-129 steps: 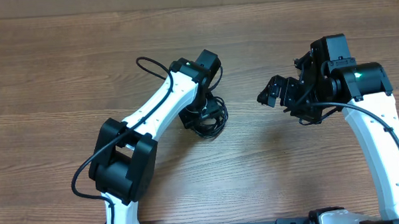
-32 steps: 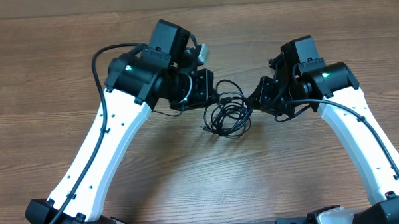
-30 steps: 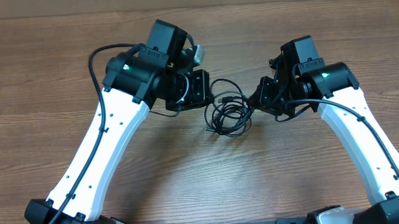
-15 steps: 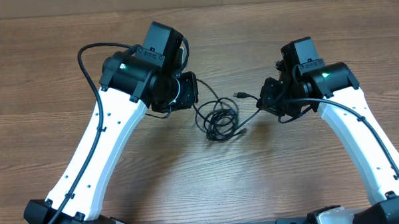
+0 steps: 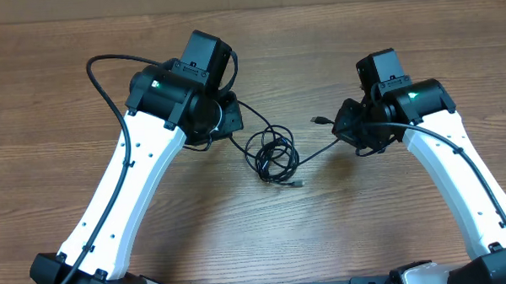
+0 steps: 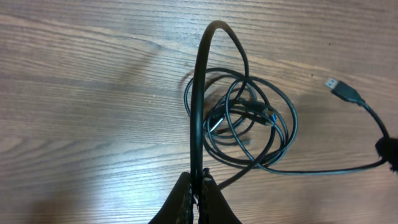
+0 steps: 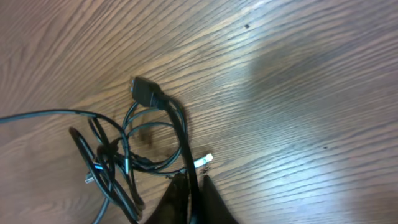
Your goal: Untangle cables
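The cables (image 5: 270, 153) lie as a loose coil of thin black cords on the wooden table between my two arms. My left gripper (image 5: 232, 122) is shut on one cord that arcs out of the coil (image 6: 247, 124); the left wrist view shows it pinched at the gripper (image 6: 200, 186). My right gripper (image 5: 340, 130) is shut on another strand, whose plug end (image 5: 318, 120) sticks out beyond the jaws. In the right wrist view that strand runs from the gripper (image 7: 191, 184) up to the plug (image 7: 144, 91). A loose plug (image 5: 297, 183) lies below the coil.
Bare wooden table (image 5: 265, 234) surrounds the coil. The left arm's own thick black cable (image 5: 99, 76) loops out over the table at the left. A pale-tipped connector (image 7: 204, 160) lies beside the right gripper's fingers.
The left gripper has drawn away to the left and the right has stayed nearly in place, each holding its strand. The coil has stretched out and shifted slightly down the table.
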Controlling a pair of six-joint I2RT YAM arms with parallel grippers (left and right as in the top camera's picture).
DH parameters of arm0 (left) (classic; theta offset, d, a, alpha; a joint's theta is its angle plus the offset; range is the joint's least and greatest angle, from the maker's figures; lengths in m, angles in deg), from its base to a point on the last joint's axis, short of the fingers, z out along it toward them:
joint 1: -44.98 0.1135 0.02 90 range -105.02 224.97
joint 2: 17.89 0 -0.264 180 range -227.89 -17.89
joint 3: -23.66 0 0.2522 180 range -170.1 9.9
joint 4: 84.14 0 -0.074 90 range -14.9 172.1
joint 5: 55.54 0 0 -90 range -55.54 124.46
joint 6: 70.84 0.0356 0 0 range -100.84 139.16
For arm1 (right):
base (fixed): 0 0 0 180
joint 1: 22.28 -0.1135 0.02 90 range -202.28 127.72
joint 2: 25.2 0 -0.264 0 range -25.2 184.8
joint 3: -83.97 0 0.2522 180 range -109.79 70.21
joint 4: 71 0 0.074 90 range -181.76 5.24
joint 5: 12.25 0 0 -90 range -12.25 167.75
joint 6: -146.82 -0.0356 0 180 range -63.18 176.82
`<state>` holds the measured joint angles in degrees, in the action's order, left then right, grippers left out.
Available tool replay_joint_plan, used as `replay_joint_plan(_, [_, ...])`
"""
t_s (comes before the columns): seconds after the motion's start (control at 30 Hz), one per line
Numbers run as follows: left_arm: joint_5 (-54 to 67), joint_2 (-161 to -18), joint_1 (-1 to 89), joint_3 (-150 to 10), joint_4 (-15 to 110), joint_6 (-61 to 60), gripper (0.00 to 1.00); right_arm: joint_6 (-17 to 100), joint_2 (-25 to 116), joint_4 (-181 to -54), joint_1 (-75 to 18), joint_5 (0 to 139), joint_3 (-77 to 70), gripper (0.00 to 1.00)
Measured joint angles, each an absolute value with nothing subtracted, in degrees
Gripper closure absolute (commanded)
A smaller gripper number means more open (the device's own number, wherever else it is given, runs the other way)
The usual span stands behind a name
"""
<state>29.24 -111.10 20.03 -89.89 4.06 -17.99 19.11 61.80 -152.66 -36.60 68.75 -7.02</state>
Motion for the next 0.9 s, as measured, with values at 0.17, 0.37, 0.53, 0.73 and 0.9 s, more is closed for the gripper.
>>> replay_joint_plan(0.17, [27.2,-111.1,20.0,-89.9,6.0,-19.9,0.96,19.7,61.8,-152.5,-36.6,68.3,-7.0,0.40])
replay_joint_plan(0.37, [21.3,-111.1,20.0,-89.9,9.6,-19.4,0.96,25.6,61.8,-151.8,-38.4,62.2,-7.0,0.18])
replay_joint_plan(0.53, [15.9,-111.1,20.0,-89.9,10.1,-15.5,0.96,27.6,61.8,-150.2,-41.0,60.5,-7.0,0.11])
replay_joint_plan(0.73, [5.5,-111.1,20.0,-89.9,15.9,-9.0,0.96,28.3,61.8,-148.8,-42.3,60.0,-7.0,0.08])
replay_joint_plan(0.9, [-0.1,-109.8,20.0,-90.0,20.6,-7.0,0.96,28.4,61.8,-149.2,-42.2,60.0,-7.0,0.08])
